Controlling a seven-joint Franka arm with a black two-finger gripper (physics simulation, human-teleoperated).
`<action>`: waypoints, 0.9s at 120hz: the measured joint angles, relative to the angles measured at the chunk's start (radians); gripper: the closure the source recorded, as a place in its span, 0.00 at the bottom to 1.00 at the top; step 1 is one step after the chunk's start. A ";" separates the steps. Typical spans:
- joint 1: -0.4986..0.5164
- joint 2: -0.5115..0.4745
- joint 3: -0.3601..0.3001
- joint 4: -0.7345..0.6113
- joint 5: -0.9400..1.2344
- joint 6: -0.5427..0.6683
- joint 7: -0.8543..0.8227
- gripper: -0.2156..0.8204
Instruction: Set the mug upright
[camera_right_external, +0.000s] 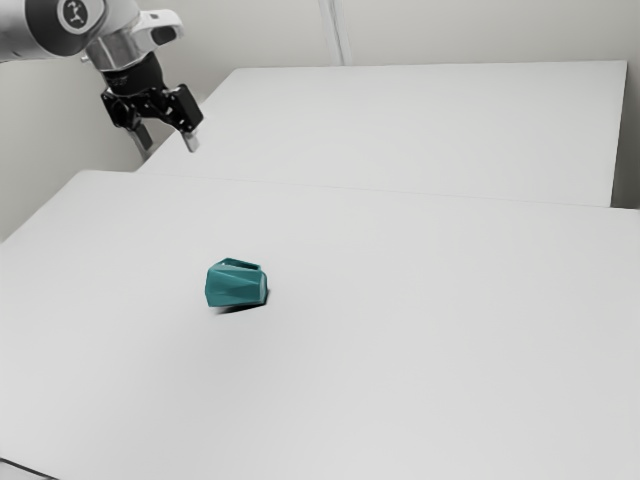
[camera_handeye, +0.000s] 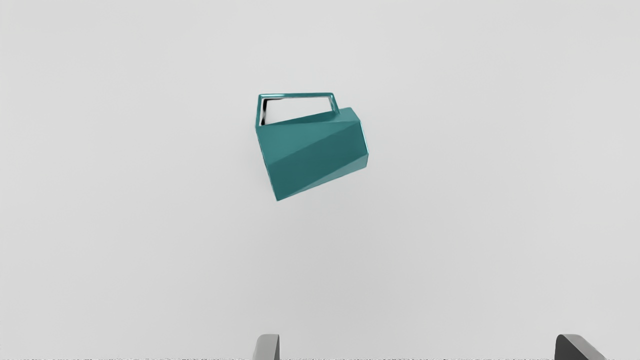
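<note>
With our claw (camera_right_external: 169, 148) empty and its jaws apart, we judge the approach step in hand: the mug (camera_right_external: 236, 284) lies on its side on the table (camera_right_external: 400, 350), below and well apart from the claw, requiring alignment, descent and grasp.

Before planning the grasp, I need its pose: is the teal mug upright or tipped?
Tipped: the faceted teal mug lies on its side on the table.

Arm (camera_right_external: 45, 28) cut off by exterior view's left and top edges; worktop (camera_right_external: 400, 350), thin dark line (camera_right_external: 28, 469) cropped too. Mug's (camera_handeye: 315, 150) resting side hidden. Wrist view's edge cuts jaws.
</note>
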 joint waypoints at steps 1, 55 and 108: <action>0.001 0.000 0.000 0.000 0.000 -0.001 0.001 0.21; 0.017 -0.006 0.141 -0.166 -0.176 0.119 0.102 0.21; 0.086 0.025 0.210 -0.483 -0.534 0.397 0.410 0.21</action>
